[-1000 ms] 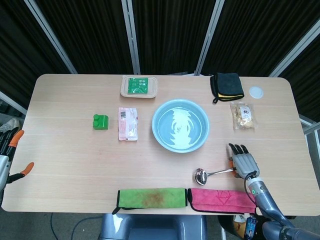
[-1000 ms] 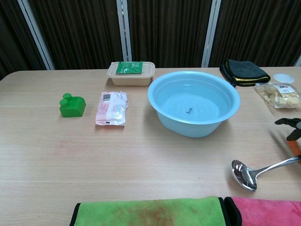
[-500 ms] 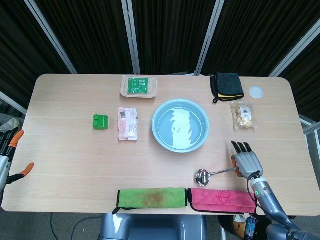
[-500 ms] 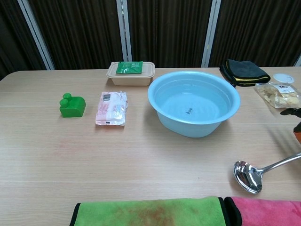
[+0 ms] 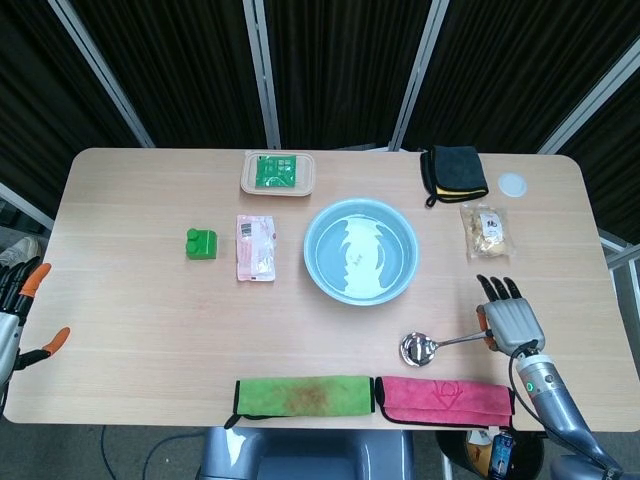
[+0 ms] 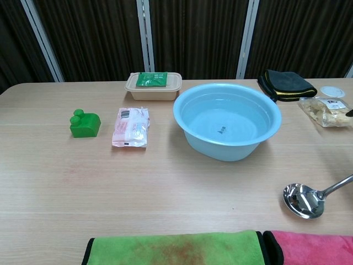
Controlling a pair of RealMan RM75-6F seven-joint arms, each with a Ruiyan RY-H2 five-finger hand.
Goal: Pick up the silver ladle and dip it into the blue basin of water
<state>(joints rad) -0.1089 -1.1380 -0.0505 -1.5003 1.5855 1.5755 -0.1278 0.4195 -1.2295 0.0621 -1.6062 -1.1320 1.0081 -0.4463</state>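
Note:
The silver ladle (image 5: 421, 348) lies low over the table's front right, its bowl (image 6: 303, 200) toward the middle and its handle running right. My right hand (image 5: 511, 319) holds the handle's end, fingers pointing away from me. The blue basin (image 5: 360, 251) of water stands mid-table, its rim (image 6: 227, 85) up and to the left of the ladle's bowl. My left hand (image 5: 14, 306) hangs off the table's left edge, fingers apart and empty. The chest view shows the ladle (image 6: 312, 197) but cuts off the hand gripping it.
A green cloth (image 5: 304, 394) and a pink cloth (image 5: 444, 397) lie along the front edge, just below the ladle. A snack bag (image 5: 486, 231), black cloth (image 5: 453, 172) and white lid (image 5: 512, 184) sit back right. A green block (image 5: 200, 243), pink packet (image 5: 254, 247) and food box (image 5: 278, 173) are left of the basin.
My right hand has risen, carrying the ladle's handle with it; the ladle's bowl has shifted right along the table. The left hand has stayed put.

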